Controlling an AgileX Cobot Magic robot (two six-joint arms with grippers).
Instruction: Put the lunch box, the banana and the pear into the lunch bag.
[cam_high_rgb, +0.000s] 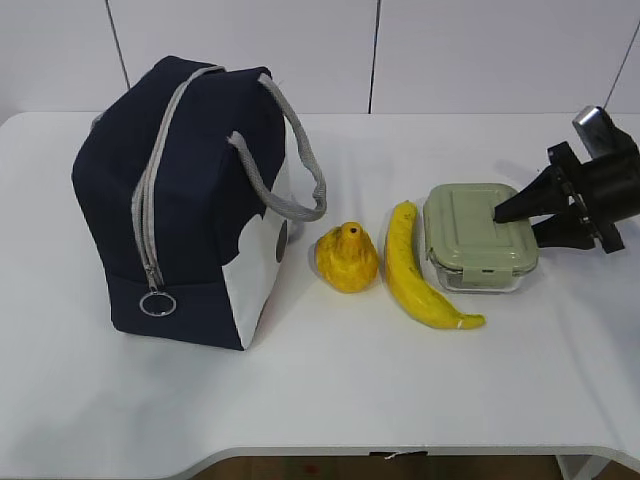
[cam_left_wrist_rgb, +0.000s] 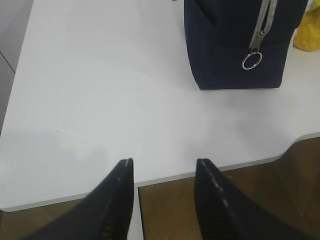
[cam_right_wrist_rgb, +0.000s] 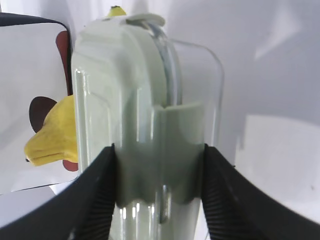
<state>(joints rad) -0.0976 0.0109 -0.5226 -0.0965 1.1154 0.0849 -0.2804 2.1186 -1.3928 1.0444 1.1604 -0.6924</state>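
Note:
The navy lunch bag (cam_high_rgb: 190, 190) stands at the left with its grey zipper closed and its ring pull (cam_high_rgb: 158, 303) hanging low. To its right lie the pear (cam_high_rgb: 347, 258), the banana (cam_high_rgb: 415, 275) and the green-lidded lunch box (cam_high_rgb: 475, 235), which rests on the table. My right gripper (cam_high_rgb: 516, 225) comes in from the right and is shut on the lunch box (cam_right_wrist_rgb: 150, 100), one finger on the lid and one on the clear base. Beside the box an end of the banana (cam_right_wrist_rgb: 50, 135) shows. My left gripper (cam_left_wrist_rgb: 164, 161) is open and empty over the table's front edge, some way from the lunch bag (cam_left_wrist_rgb: 235, 45).
The white table (cam_high_rgb: 320, 400) runs wide in front of the objects. Its front edge (cam_left_wrist_rgb: 165, 177) lies right under the left fingertips, with brown floor below. A white wall closes the back.

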